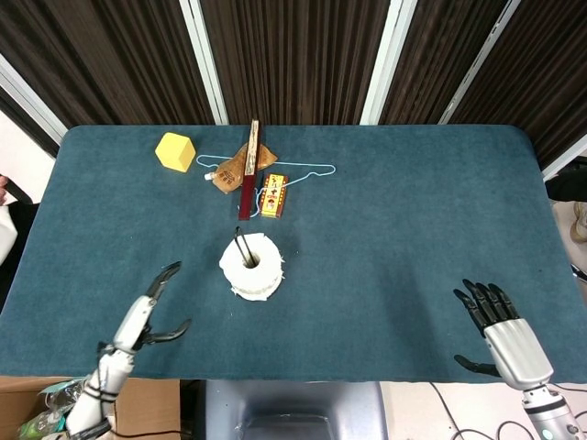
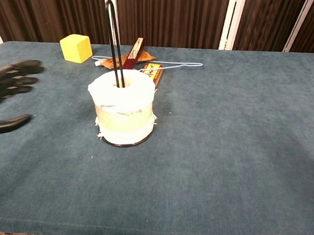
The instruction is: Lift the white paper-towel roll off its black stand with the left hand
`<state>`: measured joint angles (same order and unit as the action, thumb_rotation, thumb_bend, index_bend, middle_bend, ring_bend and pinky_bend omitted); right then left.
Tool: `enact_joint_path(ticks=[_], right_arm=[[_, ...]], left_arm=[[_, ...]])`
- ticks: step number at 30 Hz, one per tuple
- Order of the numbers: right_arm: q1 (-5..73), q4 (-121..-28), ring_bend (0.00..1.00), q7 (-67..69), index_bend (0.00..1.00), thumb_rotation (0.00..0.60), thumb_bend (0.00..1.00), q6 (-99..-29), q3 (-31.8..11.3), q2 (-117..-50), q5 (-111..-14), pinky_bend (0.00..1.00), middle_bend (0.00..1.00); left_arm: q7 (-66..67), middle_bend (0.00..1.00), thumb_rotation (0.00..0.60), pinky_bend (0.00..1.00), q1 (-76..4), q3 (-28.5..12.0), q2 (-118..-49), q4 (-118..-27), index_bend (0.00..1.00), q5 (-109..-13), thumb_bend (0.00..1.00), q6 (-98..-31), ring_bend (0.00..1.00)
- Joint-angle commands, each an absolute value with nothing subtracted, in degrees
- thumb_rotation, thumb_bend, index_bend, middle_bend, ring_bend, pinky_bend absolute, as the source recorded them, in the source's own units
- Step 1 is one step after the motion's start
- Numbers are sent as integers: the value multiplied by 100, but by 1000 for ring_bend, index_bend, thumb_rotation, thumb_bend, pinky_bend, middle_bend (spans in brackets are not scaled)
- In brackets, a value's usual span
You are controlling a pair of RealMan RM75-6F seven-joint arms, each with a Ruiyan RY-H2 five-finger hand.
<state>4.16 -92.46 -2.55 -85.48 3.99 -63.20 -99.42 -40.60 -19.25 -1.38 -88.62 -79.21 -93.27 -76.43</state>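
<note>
I am seeing a white paper-towel roll on its black stand, a teal counter, a yellow cube, and my black-fingered hands.

Matt teal cloth covers the table, felt-like and slightly napped. At its centre the paper-towel roll is soft white paper, ragged at the lower edge, on a thin glossy black wire stand. At eleven o'clock, a smooth matt yellow block. The left hand shows glossy black fingers and a silvery back.
</note>
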Motion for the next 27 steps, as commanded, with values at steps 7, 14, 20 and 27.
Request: enact_joint_path(ticks=[7,14,20,27], right_arm=[[423,-9221,0,-80,0,600,64,-8568,421,-6236,-9966,0,0],[441,-9209,0,32,0,600,64,-8546,400,-6194,-9911,0,0],[459,-9205,0,131,0,600,64,-8521,413,-6139,-9909,0,0],[445,-9189,0,205,0,600,64,-8572,409,-6110,-9915,0,0]], left_arm=[[-3582,0,600,9,-2499,-563,-9376,-8315,0,-8666,329,-6799,0],[-2835,0,600,9,-2665,-865,-9940,-8160,0,-8160,320,-6659,0],[-2218,0,600,12,-2737,-1079,-10427,-7863,0,-7776,317,-6695,0],[-2158,0,600,35,-2873,-1248,-10741,-7746,0,-7475,323,-6460,0]])
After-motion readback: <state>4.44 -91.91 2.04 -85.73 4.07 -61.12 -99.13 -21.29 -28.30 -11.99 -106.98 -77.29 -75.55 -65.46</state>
